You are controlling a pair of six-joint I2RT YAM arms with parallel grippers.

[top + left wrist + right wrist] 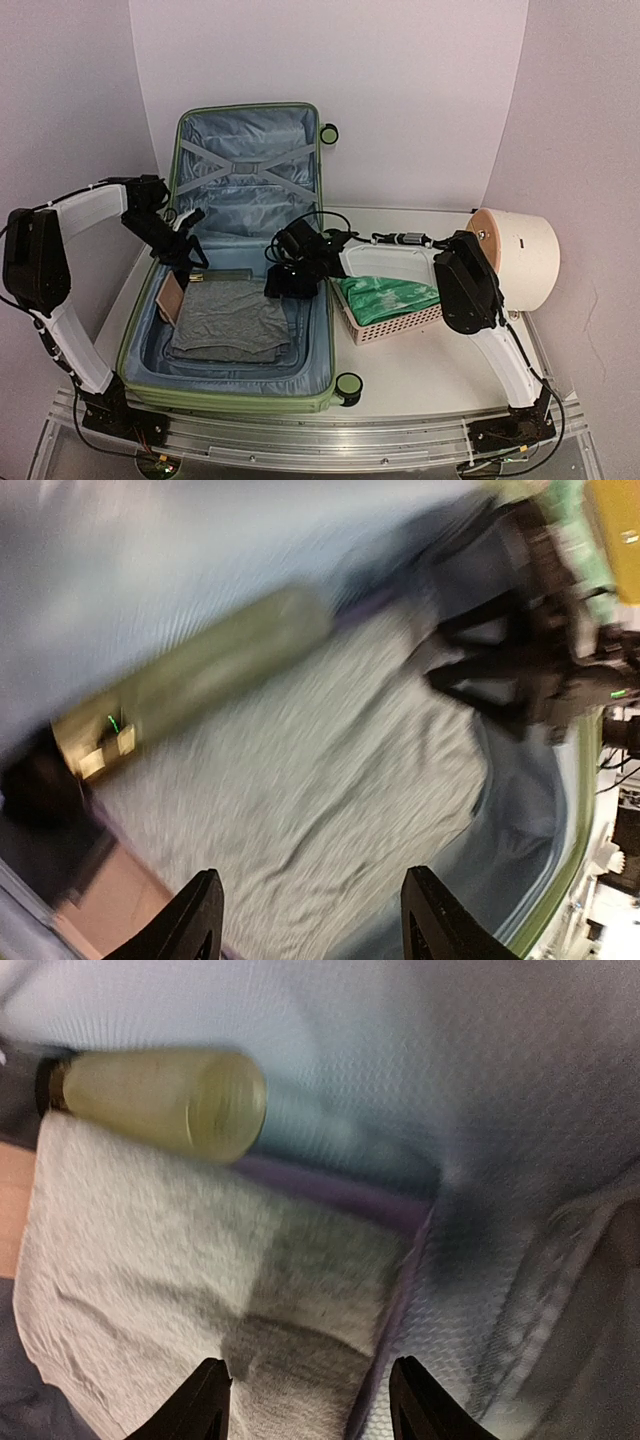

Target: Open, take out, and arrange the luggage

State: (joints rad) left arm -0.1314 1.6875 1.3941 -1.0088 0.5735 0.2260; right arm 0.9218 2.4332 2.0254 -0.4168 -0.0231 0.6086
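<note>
left jaws: my left gripper (312,910) stands wide, nothing between the fingers; its view is blurred.
right jaws: my right gripper (308,1395) is also wide, nothing held.
under left jaws: folded grey garment (330,780), not touched.
under right jaws: one edge of the same garment, with grey-blue lining beside it.
bottle: olive-green bottle (220,665) lies on its side at the garment's far edge.
tan item: flat pinkish-tan piece (172,297) sits at the garment's left, against the shell wall.
luggage: light-green luggage (225,397) lies open on the table (430,370), lid upright against the back wall with its crossed straps showing; both my grippers are inside the lower half.
to the right: pink slotted basket (400,325) holding a green packet (385,293), just beside the luggage.
far right: cream drum (525,255) on its side.
</note>
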